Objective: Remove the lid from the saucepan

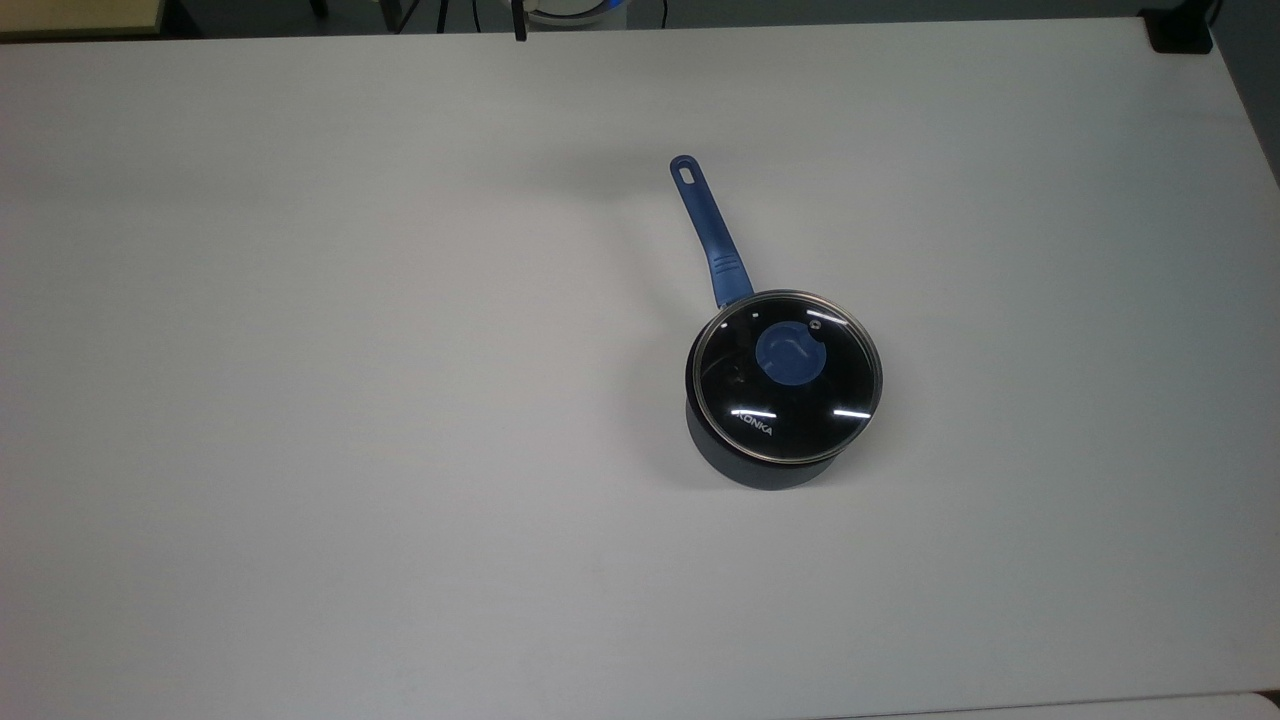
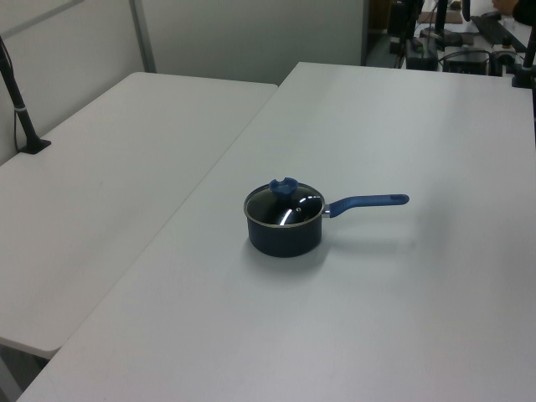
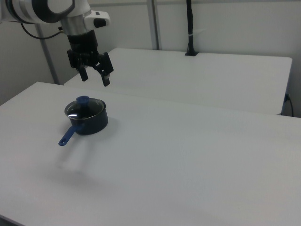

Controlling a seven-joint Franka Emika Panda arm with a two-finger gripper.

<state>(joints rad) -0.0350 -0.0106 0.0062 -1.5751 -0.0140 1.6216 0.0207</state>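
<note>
Glass lid (image 1: 790, 400), apparently blue-knobbed

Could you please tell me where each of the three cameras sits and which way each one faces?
Top view: overhead, looking down on the table and the lid.
Left view: raised, off the side, with the handle pointing to the left view's right.
Right view: raised, opposite side, showing the arm with the open gripper high above the saucepan.
All share the lidded saucepan.

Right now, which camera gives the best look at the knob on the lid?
The top view: it looks straight down on the blue knob at the centre of the lid. The left view shows the knob from the side, standing above the rim. The right view shows it small, under the open gripper.
</note>
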